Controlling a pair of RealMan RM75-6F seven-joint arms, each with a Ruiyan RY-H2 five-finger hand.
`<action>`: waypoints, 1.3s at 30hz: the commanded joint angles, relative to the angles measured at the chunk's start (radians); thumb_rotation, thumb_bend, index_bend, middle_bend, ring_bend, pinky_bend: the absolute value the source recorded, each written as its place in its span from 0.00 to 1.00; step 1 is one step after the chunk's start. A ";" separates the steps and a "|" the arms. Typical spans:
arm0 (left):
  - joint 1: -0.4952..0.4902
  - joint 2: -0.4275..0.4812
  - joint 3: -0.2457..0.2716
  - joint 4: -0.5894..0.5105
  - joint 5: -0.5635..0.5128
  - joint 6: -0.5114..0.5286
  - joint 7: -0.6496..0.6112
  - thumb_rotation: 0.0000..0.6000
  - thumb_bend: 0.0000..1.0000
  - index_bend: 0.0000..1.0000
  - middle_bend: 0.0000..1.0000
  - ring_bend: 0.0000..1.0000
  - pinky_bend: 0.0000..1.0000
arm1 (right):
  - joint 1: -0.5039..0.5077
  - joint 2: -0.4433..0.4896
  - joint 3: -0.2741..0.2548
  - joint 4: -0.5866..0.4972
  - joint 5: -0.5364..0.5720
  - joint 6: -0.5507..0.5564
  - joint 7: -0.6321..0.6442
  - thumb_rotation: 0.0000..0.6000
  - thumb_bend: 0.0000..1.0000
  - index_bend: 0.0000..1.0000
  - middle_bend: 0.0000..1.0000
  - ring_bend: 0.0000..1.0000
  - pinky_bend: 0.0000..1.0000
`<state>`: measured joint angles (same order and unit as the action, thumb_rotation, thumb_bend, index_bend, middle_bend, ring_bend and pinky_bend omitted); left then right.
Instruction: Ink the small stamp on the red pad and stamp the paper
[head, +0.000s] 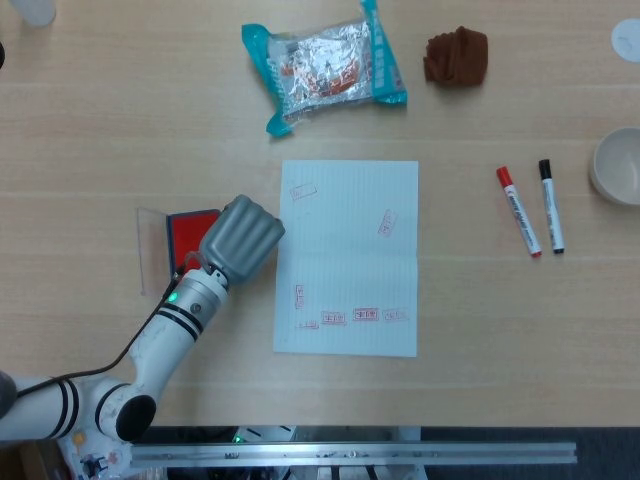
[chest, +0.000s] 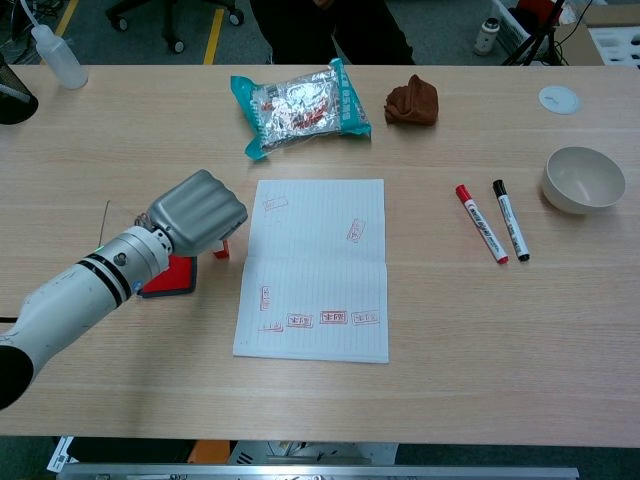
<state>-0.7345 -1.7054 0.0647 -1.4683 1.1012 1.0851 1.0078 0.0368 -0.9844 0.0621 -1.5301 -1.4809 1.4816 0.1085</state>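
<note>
head view: left hand closed over the red pad, stamp under its fingers

head view shows the left hand (head: 242, 239) with its grey back turned up and its fingers curled in together, sitting over the right part of the red pad (head: 189, 229). the small stamp (chest: 221, 249) is hidden from this camera; in the chest view a bit of red shows beneath the curled fingers at the pad's right edge, which looks like the stamp gripped in that hand, though how it is held cannot be made out. whether it touches the pad's ink surface cannot be told.

the paper (head: 347, 258) lies just right of the pad, flat on the table (head: 90, 140), with a fold across its middle. it carries several red rectangular stamp marks: one near its top left corner, one tilted at the right side, one at the left edge below the fold, and a row along the bottom. the writing inside the marks is too small to read.

beyond the paper, away from the robot, lies a teal snack bag (head: 324, 66) with a silvery middle; its print cannot be read. a brown cloth (head: 457, 55) sits right of the bag. well right of the paper lie a red marker (head: 518, 211) and a black marker (head: 551, 205), side by side, their label text unreadable. a white bowl (chest: 584, 179) stands right of the markers.

the right hand is out of both views.
</note>
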 joint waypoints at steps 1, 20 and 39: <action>0.002 0.002 -0.002 -0.002 -0.003 -0.002 0.009 1.00 0.27 0.57 1.00 1.00 1.00 | 0.000 -0.001 0.000 0.001 0.000 -0.001 0.000 1.00 0.20 0.24 0.36 0.29 0.30; 0.009 0.032 -0.009 -0.071 -0.024 0.001 0.070 1.00 0.27 0.42 1.00 1.00 1.00 | -0.001 0.001 0.003 -0.003 -0.002 0.005 -0.001 1.00 0.20 0.24 0.36 0.29 0.30; 0.130 0.391 -0.064 -0.506 0.024 0.149 -0.261 1.00 0.27 0.33 0.72 0.77 1.00 | 0.025 0.053 0.024 -0.034 0.022 -0.034 0.024 1.00 0.20 0.24 0.36 0.29 0.30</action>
<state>-0.6440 -1.3628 0.0122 -1.9310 1.0995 1.1950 0.8258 0.0600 -0.9328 0.0857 -1.5626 -1.4611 1.4503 0.1332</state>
